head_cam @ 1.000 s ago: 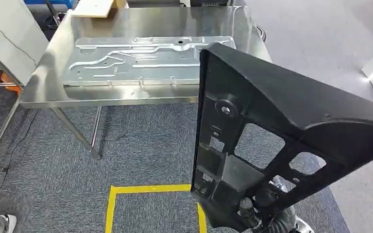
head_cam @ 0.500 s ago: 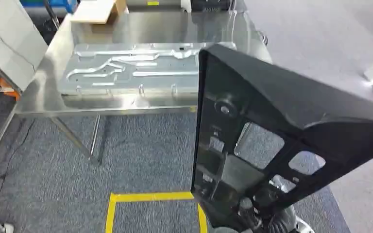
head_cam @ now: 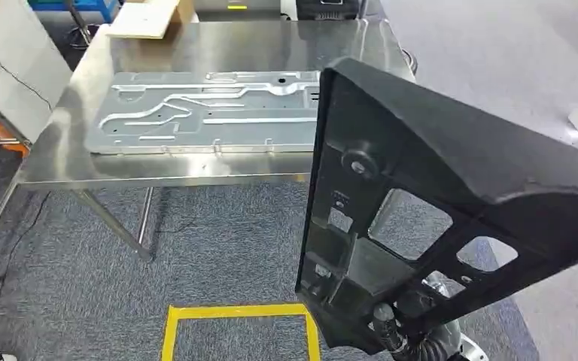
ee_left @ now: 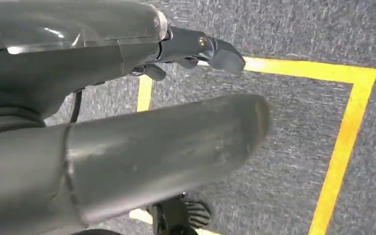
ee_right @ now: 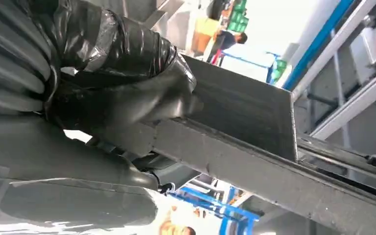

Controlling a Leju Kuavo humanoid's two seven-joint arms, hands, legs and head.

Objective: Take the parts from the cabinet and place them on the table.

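Note:
A large black plastic part (head_cam: 451, 195) with cut-out windows stands tilted in front of me, filling the right half of the head view. My right hand (head_cam: 403, 338) grips it at its lower end; in the right wrist view the dark fingers (ee_right: 127, 98) wrap one of its bars (ee_right: 254, 152). Ahead stands a steel table (head_cam: 218, 45) with a flat stamped metal panel (head_cam: 203, 113) lying on it. My left hand (ee_left: 196, 98) hangs over the carpet with fingers apart and nothing in it.
Yellow tape (head_cam: 233, 312) marks a square on the grey carpet just before me. A cardboard piece (head_cam: 150, 15) lies at the table's far left corner. A grey cabinet panel (head_cam: 11, 64) leans at the left. Table legs (head_cam: 113, 222) slant down under the near edge.
The whole picture has shifted: the table now sits a little lower and closer in the view, so the camera moved. The black part stays held in my right hand.

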